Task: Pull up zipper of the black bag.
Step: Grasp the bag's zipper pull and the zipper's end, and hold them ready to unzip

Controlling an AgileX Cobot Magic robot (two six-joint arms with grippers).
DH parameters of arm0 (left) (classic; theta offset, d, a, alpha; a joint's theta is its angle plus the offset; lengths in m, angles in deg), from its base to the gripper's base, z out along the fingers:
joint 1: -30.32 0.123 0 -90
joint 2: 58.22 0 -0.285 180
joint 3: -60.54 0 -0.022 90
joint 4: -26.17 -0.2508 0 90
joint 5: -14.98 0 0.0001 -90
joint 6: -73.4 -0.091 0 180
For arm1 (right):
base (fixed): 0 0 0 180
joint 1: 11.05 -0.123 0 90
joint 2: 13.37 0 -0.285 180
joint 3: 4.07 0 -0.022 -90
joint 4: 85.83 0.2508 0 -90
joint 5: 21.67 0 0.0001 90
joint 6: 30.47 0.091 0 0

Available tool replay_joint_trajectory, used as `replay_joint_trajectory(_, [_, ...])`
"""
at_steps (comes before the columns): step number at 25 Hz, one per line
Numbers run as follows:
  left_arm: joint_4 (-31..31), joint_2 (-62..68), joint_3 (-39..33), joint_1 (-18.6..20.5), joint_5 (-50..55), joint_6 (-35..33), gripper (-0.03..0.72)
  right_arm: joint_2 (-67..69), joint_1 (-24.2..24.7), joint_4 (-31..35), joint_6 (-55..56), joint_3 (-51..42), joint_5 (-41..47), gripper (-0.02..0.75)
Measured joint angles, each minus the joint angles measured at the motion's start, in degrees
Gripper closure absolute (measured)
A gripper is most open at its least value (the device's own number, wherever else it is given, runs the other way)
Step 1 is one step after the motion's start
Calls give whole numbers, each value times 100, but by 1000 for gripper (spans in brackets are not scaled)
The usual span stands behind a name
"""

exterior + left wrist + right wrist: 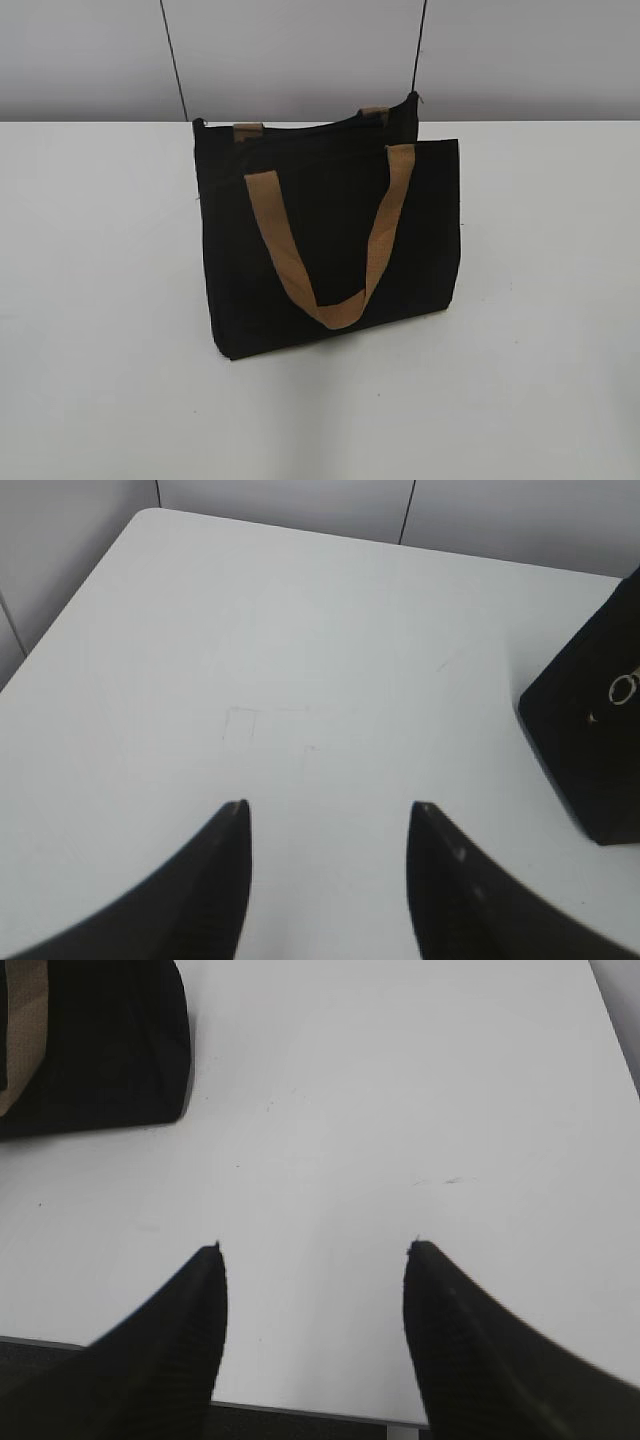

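Observation:
The black bag (pixel 330 240) stands upright in the middle of the white table, a tan strap handle (pixel 330 240) hanging down its front. Its zipper line (pixel 300 127) runs along the top edge. In the left wrist view the bag's end (pixel 590 740) shows at the right edge, with the silver ring pull (pixel 622 688) on it. My left gripper (pixel 328 805) is open and empty over bare table, left of the bag. My right gripper (pixel 315 1248) is open and empty near the table's front edge; the bag's corner (pixel 100 1050) lies at its upper left. Neither gripper shows in the exterior view.
The white table (pixel 540 300) ends at a grey wall (pixel 300 50) behind the bag. Two thin black cables (pixel 175 60) hang down in front of the wall. The table's front edge (pixel 300 1408) shows under my right gripper.

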Motion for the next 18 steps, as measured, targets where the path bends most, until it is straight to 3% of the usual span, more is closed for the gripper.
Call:
replay_joint_trajectory(11, [0,0,0,0,0,0,310,0,0,0,0,0,0,296])
replay_joint_trajectory(18, [8,7,0,0,-6,-7,369,0,0,0,-5,0,0,296])
